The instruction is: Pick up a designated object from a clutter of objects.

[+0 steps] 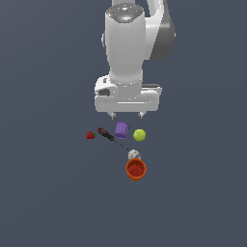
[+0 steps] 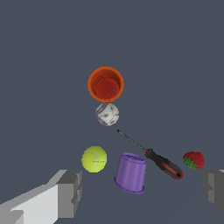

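Neither view shows purple cup (image 2: 131, 173) hollow.

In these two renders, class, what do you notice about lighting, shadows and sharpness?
Exterior view: flat, even light, no cast shadows under the purple cup or orange cup; small items look coarse. Wrist view: sharper, soft shading on the tennis ball, no glare; gripper fingers cropped at the edges.

I can read no text, label, brand, number or sign in either view. The purple cup (image 1: 122, 130), orange cup (image 1: 136, 170), both balls, strawberry and screwdriver (image 2: 153, 157) show plain surfaces. The whitish ball (image 2: 107, 114) beside the orange cup carries purple patches, but nothing on it resolves into letters for me.
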`<move>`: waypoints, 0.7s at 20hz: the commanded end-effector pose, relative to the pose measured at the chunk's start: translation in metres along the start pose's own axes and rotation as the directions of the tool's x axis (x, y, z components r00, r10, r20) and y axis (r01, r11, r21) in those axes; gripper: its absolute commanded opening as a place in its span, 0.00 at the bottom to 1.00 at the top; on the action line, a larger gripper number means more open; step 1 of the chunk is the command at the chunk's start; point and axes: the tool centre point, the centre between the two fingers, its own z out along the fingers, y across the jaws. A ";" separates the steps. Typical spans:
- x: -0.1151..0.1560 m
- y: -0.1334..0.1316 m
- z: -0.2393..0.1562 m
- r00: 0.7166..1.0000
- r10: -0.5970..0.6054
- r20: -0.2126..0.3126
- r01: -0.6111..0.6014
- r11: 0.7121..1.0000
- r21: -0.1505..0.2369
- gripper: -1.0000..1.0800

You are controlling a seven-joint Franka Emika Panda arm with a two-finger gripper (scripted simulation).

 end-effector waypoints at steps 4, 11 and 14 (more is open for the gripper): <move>-0.006 0.001 0.032 1.000 0.010 -0.030 -0.010 1.000 0.013 1.00; -0.020 0.004 0.074 0.997 0.031 -0.073 -0.029 0.999 0.026 1.00; -0.028 0.006 0.090 0.995 0.041 -0.092 -0.038 0.999 0.029 1.00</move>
